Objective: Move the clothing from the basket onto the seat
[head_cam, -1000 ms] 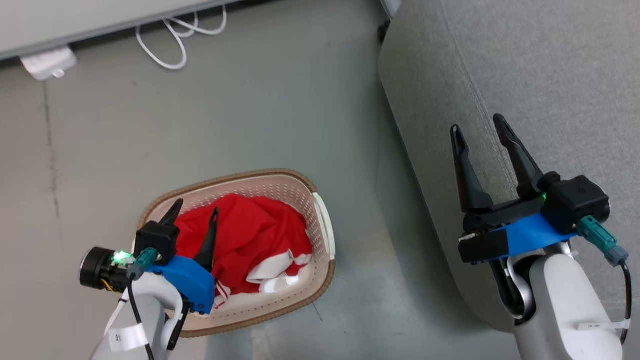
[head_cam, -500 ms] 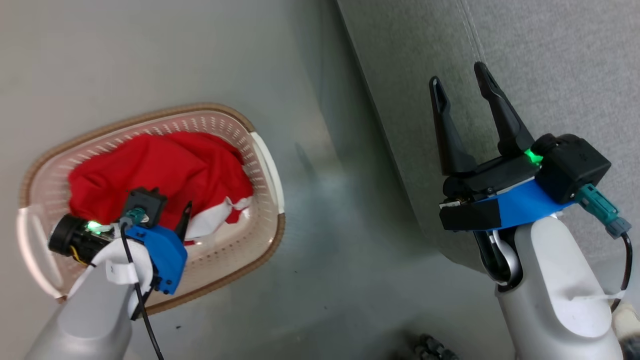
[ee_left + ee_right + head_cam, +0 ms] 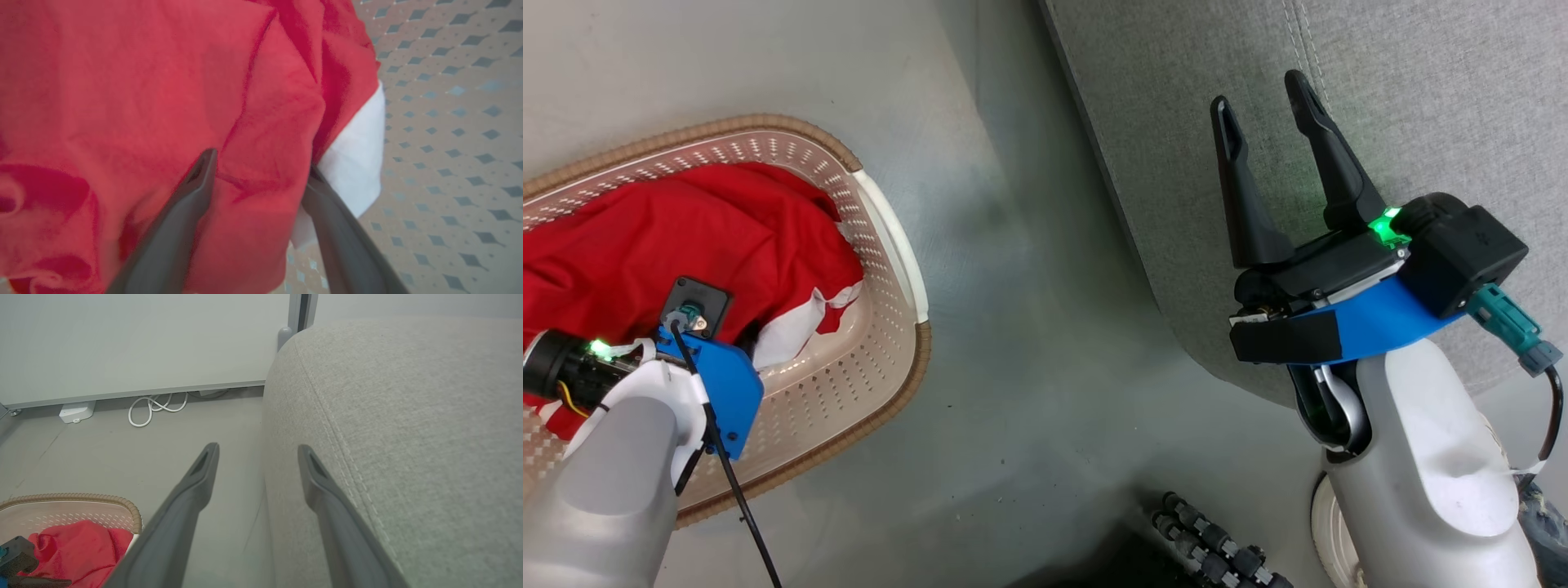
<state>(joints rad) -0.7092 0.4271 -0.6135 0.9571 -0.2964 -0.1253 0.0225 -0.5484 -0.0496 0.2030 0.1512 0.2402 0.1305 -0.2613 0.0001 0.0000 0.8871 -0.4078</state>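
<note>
Left hand (image 3: 260, 163): fingers spread wide and down in the clothing (image 3: 122, 102), not clamped. A fold of red fabric sits between the two fingers. One finger lies along the top of the red fabric. The other finger's tip is tucked under the fold's edge, right beside a white panel (image 3: 359, 155).

Right hand (image 3: 1258, 91): fingers wide apart, nothing between them, touching nothing. It hangs over the rounded edge of the seat (image 3: 1421, 98), near the seam.

Clothing is in the basket (image 3: 890, 237), heaped red with the white panel toward the wall nearest the seat. The basket stands on the floor (image 3: 1013, 367), with a strip of bare floor between it and the seat. Nothing lies on the part of the seat in frame.

View differences:
- Head: the left wrist body covers its own fingers. The arm reaches down into the basket over the heap.
- Left wrist: shows the finger-to-fabric contact and the perforated basket plastic (image 3: 449, 122) beside the heap.
- Right wrist: its hand (image 3: 257, 447) straddles the seat's (image 3: 408, 416) edge line. The basket rim (image 3: 81, 497) and clothing (image 3: 77, 547) are at lower left. There's a coiled white cable (image 3: 155, 408) and a white adapter block (image 3: 77, 411) on the floor against the far wall.
</note>
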